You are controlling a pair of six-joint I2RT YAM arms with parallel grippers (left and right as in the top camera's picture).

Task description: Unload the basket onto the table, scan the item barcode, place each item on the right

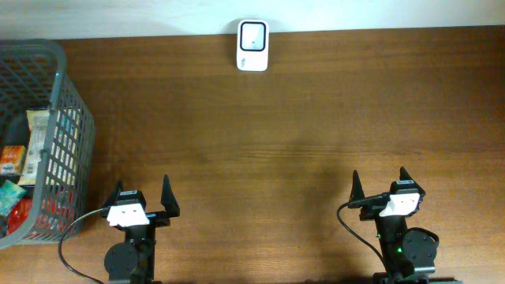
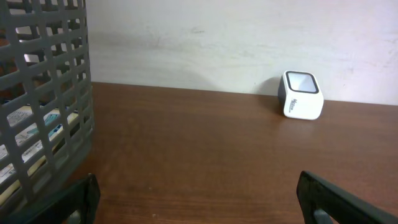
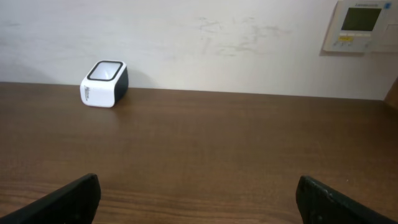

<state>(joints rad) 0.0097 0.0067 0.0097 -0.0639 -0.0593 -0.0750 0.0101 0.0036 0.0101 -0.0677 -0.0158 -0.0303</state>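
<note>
**Both claws spread and empty, items in the basket**

At the far left of the bench [image 1: 276, 134] stands a grey mesh basket [image 1: 71, 146] with the snack packets [image 1: 35, 134] lying inside it. Just right of the basket, at the near edge, the left claw [image 1: 142, 193] hangs with its fingers spread wide, holding nothing. The white barcode scanner [image 1: 252, 35] sits at the middle of the far edge, against the wall. The right claw [image 1: 379, 185] is likewise spread and empty, near the front. A wall control panel [image 3: 362, 25] shows at the upper right in the right wrist view.

Soft even indoor light, faint shadows, all views fairly sharp
</note>
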